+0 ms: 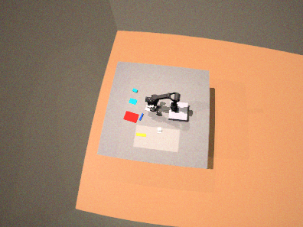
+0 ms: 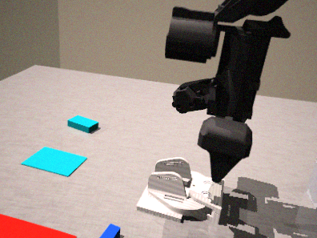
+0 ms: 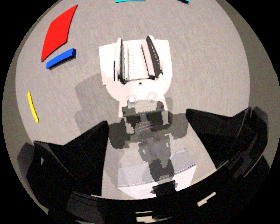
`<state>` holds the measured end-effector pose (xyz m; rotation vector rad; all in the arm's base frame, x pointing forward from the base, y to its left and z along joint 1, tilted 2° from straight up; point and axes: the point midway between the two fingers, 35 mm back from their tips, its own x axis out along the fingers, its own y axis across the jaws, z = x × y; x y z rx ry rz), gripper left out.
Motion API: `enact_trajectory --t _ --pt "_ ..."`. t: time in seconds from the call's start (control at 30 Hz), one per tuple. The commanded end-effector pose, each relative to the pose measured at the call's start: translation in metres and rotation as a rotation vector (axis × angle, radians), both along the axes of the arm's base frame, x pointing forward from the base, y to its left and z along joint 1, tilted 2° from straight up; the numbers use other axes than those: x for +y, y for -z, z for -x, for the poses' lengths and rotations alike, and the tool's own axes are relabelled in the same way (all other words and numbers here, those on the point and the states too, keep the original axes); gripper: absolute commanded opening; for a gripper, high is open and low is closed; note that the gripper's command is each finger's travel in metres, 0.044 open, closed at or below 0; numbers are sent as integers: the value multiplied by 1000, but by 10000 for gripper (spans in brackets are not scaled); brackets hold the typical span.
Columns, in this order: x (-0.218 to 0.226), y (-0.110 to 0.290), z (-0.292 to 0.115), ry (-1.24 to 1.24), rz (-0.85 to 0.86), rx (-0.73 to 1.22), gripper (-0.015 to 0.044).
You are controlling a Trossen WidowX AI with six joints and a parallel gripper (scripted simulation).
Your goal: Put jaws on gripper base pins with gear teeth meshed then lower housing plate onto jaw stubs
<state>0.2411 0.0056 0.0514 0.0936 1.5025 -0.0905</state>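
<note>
The white gripper base (image 1: 148, 108) (image 2: 154, 207) (image 3: 107, 60) lies flat on the table. Two pale jaws (image 2: 166, 185) (image 3: 120, 60) stand upright on it side by side, with a gap between them. Near their rear ends two small round marks show in the wrist view, partly in shadow; whether they are stub tops in the housing plate is too unclear to tell, as is whether the gear teeth mesh. My gripper (image 2: 217, 179) (image 3: 149, 118) is open and empty above the rear end of the base, its fingers spread wide; one finger hides the other in the exterior view.
A red plate (image 1: 131, 117) (image 3: 59, 32) and blue bar (image 1: 141, 117) (image 3: 61, 59) lie beside the base. Two cyan pieces (image 2: 54, 161) (image 2: 82, 124) lie beyond. A yellow bar (image 1: 141, 134) and small white piece (image 1: 159, 130) lie on the pale mat (image 1: 161, 142).
</note>
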Motion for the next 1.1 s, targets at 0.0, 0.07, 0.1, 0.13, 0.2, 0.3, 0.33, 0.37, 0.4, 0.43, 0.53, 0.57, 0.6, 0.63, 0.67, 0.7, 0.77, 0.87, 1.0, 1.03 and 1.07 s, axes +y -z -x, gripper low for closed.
enact_trajectory --t 0.0,0.07,0.1,0.13,0.2,0.3,0.33,0.37,0.4,0.43,0.53,0.57,0.6,0.63,0.67,0.7,0.77,0.87,1.0,1.03,1.07 --pt "0 -17 10 -1 -1 -4 440" --pt "-1 -31 21 -2 -1 -2 440" --pt "-1 -37 27 -3 -2 -1 440" --pt "-1 -44 33 -3 -2 1 440" --pt "-2 -52 41 -4 -2 2 440" --pt "-2 -53 42 -4 -2 3 440" --pt "-2 -53 42 -4 -2 3 440" --pt "-2 -53 42 -4 -2 3 440" --pt "-2 -53 42 -4 -2 3 440" --pt "-2 -53 42 -4 -2 3 440" --pt "-2 -53 42 -4 -2 3 440" --pt "-2 -53 42 -4 -2 3 440" --pt "-2 -53 42 -4 -2 3 440" --pt "-2 -53 42 -4 -2 3 440" --pt "-2 -53 42 -4 -2 3 440" --pt "-2 -53 42 -4 -2 3 440" --pt "-2 -53 42 -4 -2 3 440" --pt "-2 -53 42 -4 -2 3 440" --pt "-2 -53 42 -4 -2 3 440" --pt "-2 -53 42 -4 -2 3 440" --pt "-2 -53 42 -4 -2 3 440"
